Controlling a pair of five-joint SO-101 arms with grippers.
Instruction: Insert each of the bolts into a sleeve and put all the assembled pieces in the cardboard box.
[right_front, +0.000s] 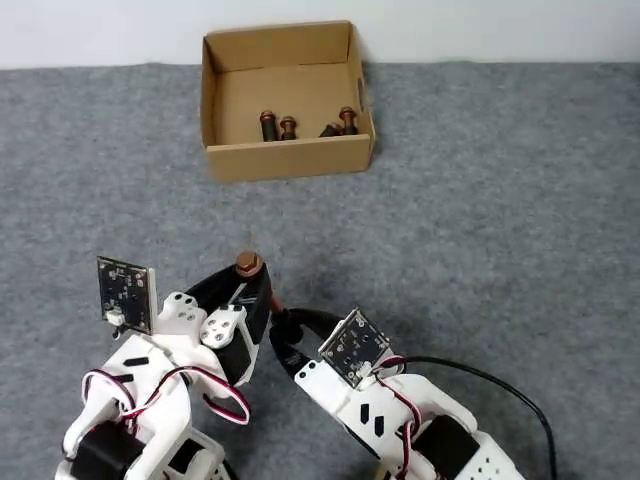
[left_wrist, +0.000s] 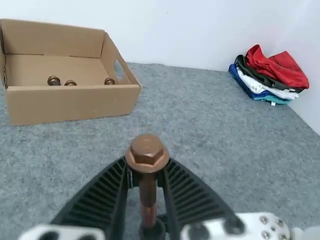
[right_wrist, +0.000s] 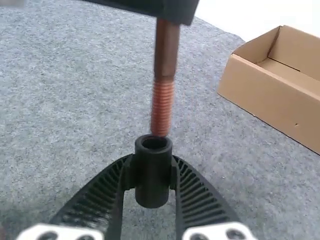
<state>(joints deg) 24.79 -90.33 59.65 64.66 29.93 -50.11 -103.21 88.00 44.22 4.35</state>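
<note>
High view: the left tool (right_front: 250, 290) is clenched on the bolt (right_front: 248, 265), with the head just past its fingertips. The bolt's long axis runs from 11 to 5 o'clock, thread end toward the right tool (right_front: 284, 338). The box (right_front: 288, 160) sits on the surface (right_front: 480, 200) at 12 o'clock, well apart, holding assembled pieces (right_front: 270, 125).

Left wrist view: the bolt (left_wrist: 145, 152) lies between the fingers, hex head clear of them.

Right wrist view: the right tool (right_wrist: 151, 166) grasps the sleeve (right_wrist: 151, 177), its bore facing the bolt (right_wrist: 164, 85). The threaded tip is at the rim; contact cannot be told.
</note>
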